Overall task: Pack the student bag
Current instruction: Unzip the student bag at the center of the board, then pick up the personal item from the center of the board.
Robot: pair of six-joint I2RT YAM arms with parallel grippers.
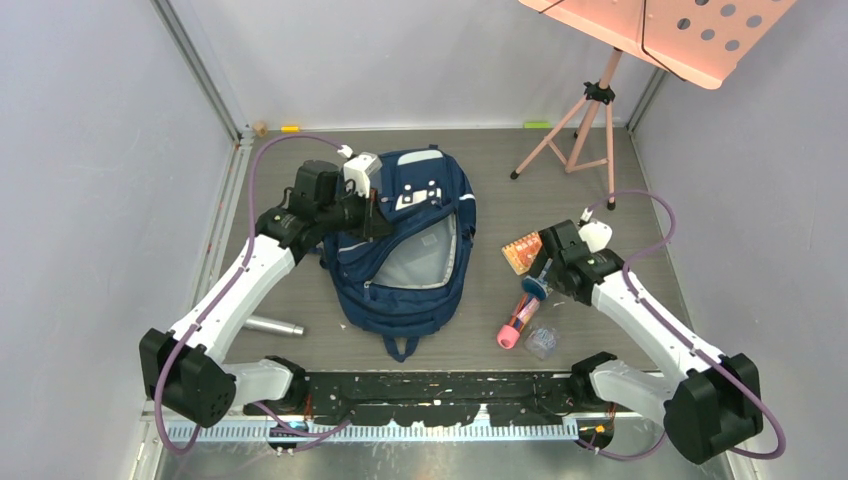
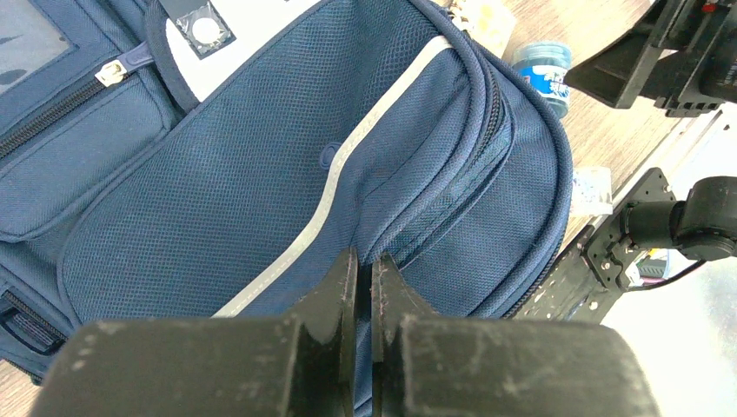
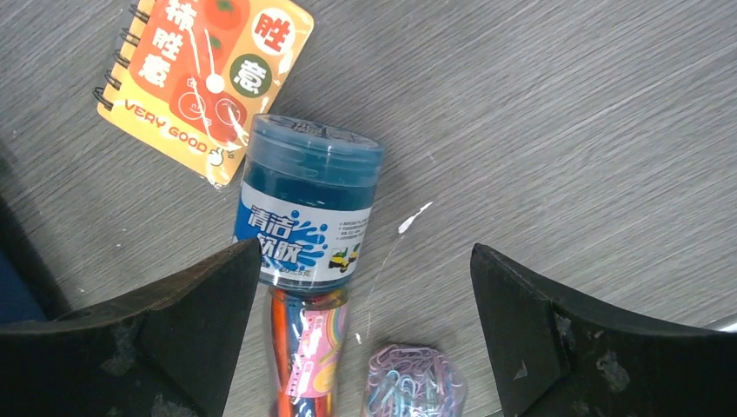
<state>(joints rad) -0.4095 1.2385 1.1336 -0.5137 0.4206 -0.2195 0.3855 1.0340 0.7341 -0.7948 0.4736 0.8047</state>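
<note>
From above, the student bag (image 1: pixel 405 250) lies in the middle of the counter (image 1: pixel 500 170), main compartment gaping and grey lining showing; the left pincer (image 1: pixel 368 212) sits at the bag's ten o'clock rim; the right pincer (image 1: pixel 541 272) hangs at the bag's three o'clock, above a blue jar (image 1: pixel 533 288), with an orange notebook (image 1: pixel 522 252) at the jar's eleven o'clock and a pink tube (image 1: pixel 514 326) at its seven; a silver cylinder (image 1: pixel 270 325) lies at the bag's eight o'clock.

At the left wrist, the left pincer (image 2: pixel 367 261) has its fingers together, clamped on a fold of the student bag (image 2: pixel 261 174) beside a pale stripe (image 2: pixel 348 169).

At the right wrist, the right pincer (image 3: pixel 365 250) stands wide apart over the blue jar (image 3: pixel 308 204); the orange notebook (image 3: pixel 204 78) touches the jar at eleven o'clock; the pink tube (image 3: pixel 304 356) lies at six; paper clips (image 3: pixel 413 382) at five.
</note>
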